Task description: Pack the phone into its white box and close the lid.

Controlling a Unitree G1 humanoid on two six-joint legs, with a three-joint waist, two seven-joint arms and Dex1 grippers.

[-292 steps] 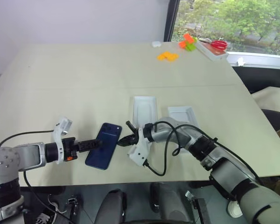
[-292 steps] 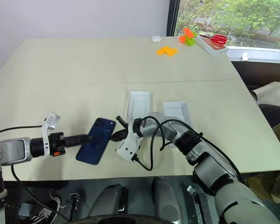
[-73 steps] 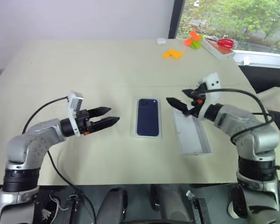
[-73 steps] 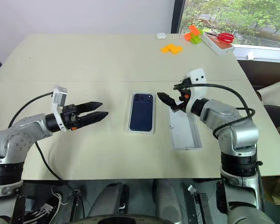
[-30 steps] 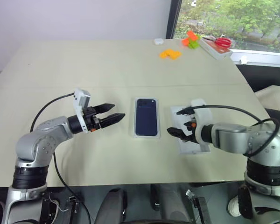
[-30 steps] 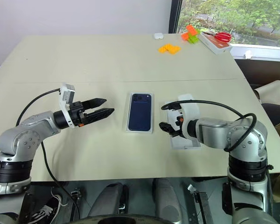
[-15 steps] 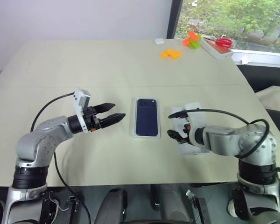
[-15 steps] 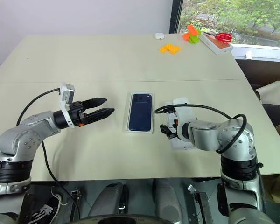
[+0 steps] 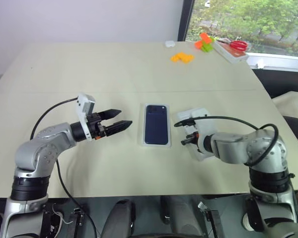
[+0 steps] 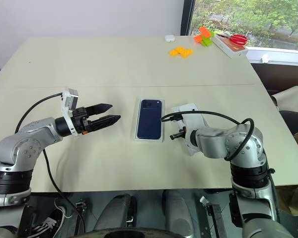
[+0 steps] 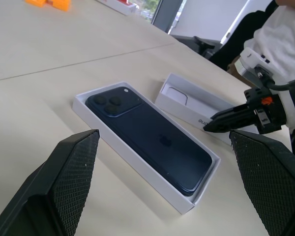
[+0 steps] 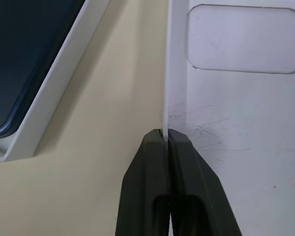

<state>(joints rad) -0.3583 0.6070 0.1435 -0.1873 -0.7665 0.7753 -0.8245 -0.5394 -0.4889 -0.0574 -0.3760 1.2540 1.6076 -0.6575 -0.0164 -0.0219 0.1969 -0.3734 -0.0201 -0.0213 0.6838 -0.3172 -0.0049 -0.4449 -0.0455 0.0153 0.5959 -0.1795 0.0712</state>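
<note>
The phone [image 9: 156, 123] lay in the box [image 9: 143, 134]. The lid [image 10: 193, 111] sat just right of it, long sides matching. The right claw [image 12: 164, 139] pinched the lid's near wall. The left claw [image 9: 120, 124] stood wide.

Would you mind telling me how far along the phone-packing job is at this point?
Done: the phone lies inside the white box. In hand: the right gripper is shut on the near wall of the lid, which lies inside-up beside the box. Left: lift the lid, turn it over and seat it on the box. The left gripper hovers open.
</note>
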